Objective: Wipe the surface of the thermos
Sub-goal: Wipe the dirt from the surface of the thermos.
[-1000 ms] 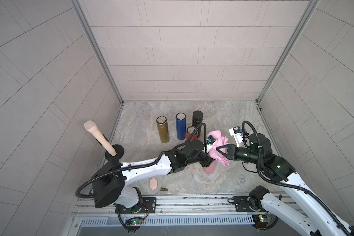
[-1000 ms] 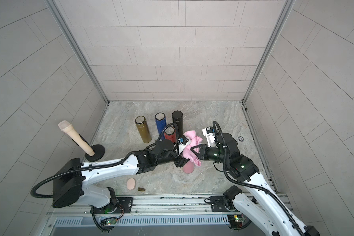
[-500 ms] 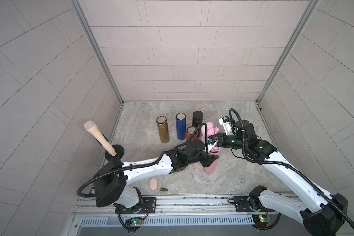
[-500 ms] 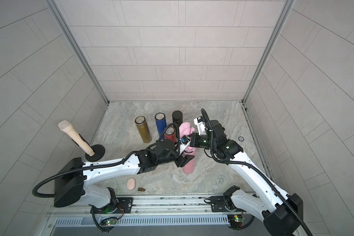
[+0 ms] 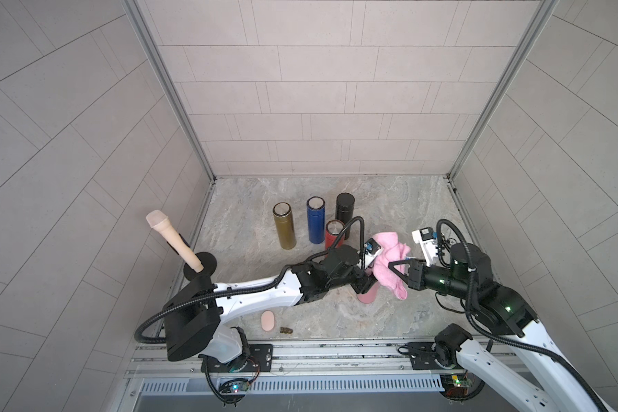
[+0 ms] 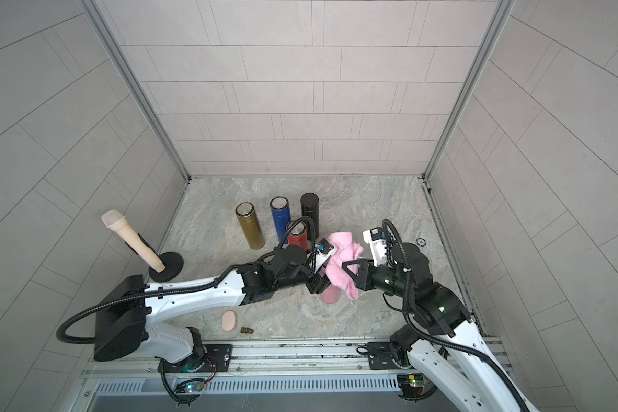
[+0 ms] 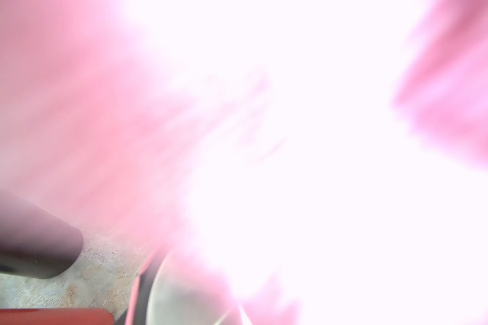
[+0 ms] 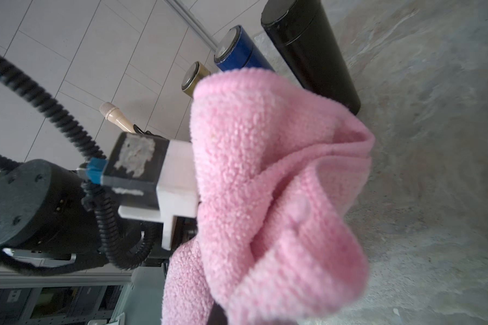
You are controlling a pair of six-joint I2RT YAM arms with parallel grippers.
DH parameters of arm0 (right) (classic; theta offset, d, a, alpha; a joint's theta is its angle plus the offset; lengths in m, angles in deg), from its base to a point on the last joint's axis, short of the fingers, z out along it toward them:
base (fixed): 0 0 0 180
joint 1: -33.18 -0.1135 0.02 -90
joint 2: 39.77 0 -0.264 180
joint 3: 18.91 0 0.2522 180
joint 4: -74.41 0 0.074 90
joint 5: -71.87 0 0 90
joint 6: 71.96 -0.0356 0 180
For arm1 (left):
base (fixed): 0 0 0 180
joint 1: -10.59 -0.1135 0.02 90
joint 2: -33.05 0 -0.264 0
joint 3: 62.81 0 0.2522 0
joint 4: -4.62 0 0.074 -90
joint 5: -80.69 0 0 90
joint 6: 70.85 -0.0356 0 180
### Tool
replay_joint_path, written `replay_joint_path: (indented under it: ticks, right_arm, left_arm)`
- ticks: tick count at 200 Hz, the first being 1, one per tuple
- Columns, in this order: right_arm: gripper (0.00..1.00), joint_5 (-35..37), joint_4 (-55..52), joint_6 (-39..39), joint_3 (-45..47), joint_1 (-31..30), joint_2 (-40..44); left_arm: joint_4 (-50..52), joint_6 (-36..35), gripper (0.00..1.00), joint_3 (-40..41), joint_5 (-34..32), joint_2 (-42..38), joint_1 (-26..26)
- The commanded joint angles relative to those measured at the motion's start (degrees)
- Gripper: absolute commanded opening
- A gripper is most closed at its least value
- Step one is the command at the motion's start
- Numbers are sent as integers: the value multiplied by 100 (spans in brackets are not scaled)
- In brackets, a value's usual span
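A pink thermos (image 5: pixel 367 298) (image 6: pixel 330 296) stands upright at the front middle of the stone floor. My left gripper (image 5: pixel 365 284) (image 6: pixel 320 285) is shut on its body from the left. A pink cloth (image 5: pixel 389 262) (image 6: pixel 342 260) (image 8: pixel 265 183) drapes over the thermos's top and right side and hides most of it. My right gripper (image 5: pixel 395 273) (image 6: pixel 348 273) is shut on the cloth from the right. In the left wrist view the cloth (image 7: pixel 96 112) fills the frame as a bright pink blur, and the jaws do not show.
A gold thermos (image 5: pixel 284 230), a blue thermos (image 5: pixel 315 219), a black thermos (image 5: pixel 344 212) and a red thermos (image 5: pixel 332 233) stand just behind my left arm. A beige microphone on a black stand (image 5: pixel 173 239) leans at the left wall. A beige oval (image 5: pixel 267 320) and a small brown piece (image 5: pixel 286 330) lie by the front edge.
Half a second ago my right arm reached far over, the cloth at the thermos's back top. It has now drawn back to the front right, cloth down the thermos's side. My left arm stays still.
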Motion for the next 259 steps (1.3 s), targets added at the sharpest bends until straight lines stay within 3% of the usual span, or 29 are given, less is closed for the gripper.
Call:
replay_joint_path:
  ticks: [1, 30, 72, 117, 154, 216, 259]
  right_arm:
    - [0, 1264, -931, -11, -183, 63, 257]
    - [0, 2409, -1023, 8, -45, 81, 537]
    - [0, 2451, -729, -36, 671, 81, 660]
    - [0, 1879, 28, -390, 1763, 81, 1208]
    - [0, 1253, 810, -446, 2241, 81, 1270]
    - [0, 601, 2071, -484, 2382, 81, 627]
    - [0, 337, 2099, -545, 2452, 81, 541]
  left_arm:
    - [-40, 223, 0, -39, -108, 50, -14]
    - [56, 517, 0, -130, -384, -165, -10]
    - [1181, 1347, 0, -1011, -1198, -581, -10]
    - [2199, 2275, 0, -2098, -2215, -805, -67]
    - [1660, 2899, 0, -2249, -1762, -775, -372]
    - [630, 3120, 0, -2167, -1451, -294, -426]
    - [308, 3299, 0, -2199, -1295, -153, -466]
